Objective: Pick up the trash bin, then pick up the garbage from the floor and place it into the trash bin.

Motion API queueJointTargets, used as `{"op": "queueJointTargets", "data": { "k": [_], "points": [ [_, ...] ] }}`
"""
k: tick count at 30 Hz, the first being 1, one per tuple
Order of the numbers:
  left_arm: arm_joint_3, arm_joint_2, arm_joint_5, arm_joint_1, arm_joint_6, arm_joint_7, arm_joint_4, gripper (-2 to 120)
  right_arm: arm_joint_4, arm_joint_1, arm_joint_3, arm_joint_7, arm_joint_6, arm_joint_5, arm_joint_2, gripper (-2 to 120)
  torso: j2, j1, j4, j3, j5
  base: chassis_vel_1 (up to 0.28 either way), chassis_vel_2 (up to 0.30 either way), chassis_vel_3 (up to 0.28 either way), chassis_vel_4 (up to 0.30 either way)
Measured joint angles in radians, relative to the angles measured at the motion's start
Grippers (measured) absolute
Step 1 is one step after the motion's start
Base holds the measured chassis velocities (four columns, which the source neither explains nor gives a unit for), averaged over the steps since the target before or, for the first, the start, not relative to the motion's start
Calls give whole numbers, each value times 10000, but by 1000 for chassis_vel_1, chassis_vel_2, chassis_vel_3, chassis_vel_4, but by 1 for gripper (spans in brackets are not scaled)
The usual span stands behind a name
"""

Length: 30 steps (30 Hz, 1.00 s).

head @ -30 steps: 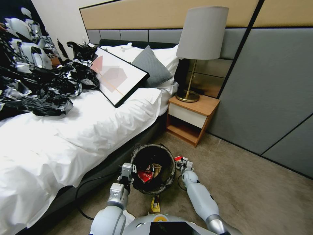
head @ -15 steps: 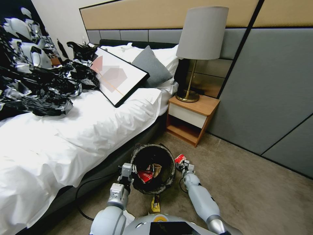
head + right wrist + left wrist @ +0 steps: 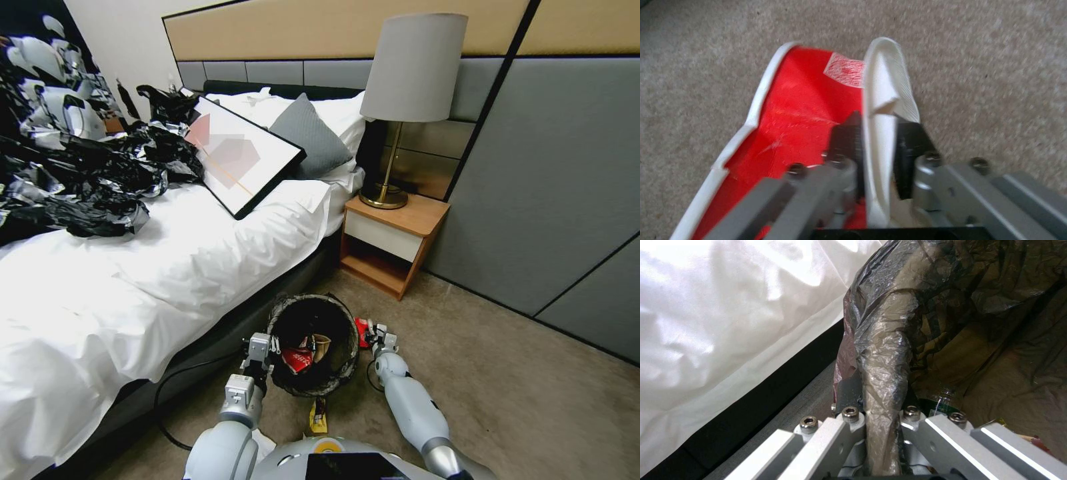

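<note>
A round bin lined with a crinkled dark bag stands upright on the carpet, mouth facing up, just beside the bed and in front of the nightstand. Inside it lie a red wrapper and a brown scrap. The left gripper is clamped on the bin's near-left rim; in the left wrist view its fingers pinch the bag-covered rim between them. The right gripper sits just beside the bin's right edge, closed on a crushed paper cup that is red outside with a white rim and base. The cup is long and flattened; its long axis runs across the fingers, which grip the white base, and its open end points left in the right wrist view. A yellow packet lies on the carpet near the bin's front.
</note>
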Motion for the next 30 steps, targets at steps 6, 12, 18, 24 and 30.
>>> {"op": "queueJointTargets", "data": {
  "k": [6, 12, 18, 24, 30],
  "points": [
    [2, 3, 0, 2, -8, 0, 1, 1, 66, -43, 4, -2, 88, -104, -13, 0, 0, 0, 0, 0, 0, 0, 0, 0, 0],
    [17, 20, 3, 2, -14, 6, -4, 1, 363, -160, 9, 26, 238, -191, -55, 0, 0, 0, 1, 0, 0, 0, 0, 0, 0],
    [32, 33, 11, -23, -14, 11, -12, 1, 1550, -583, 82, 250, 618, -511, -259, 0, 0, 0, -1, 0, 0, 0, 0, 0, 0],
    [38, 42, 12, -34, -14, 16, -17, 1, 3351, -1165, 248, 436, 1607, -1485, -425, 0, 0, 0, -1, -1, -3, 0, 0, 0, 0],
    [27, 62, 0, -31, -14, 17, -47, 1, 5694, -1858, 310, 473, 2390, -2038, -588, 0, 0, 0, -3, 0, -3, 0, 0, 0, 0]
  ]
}}
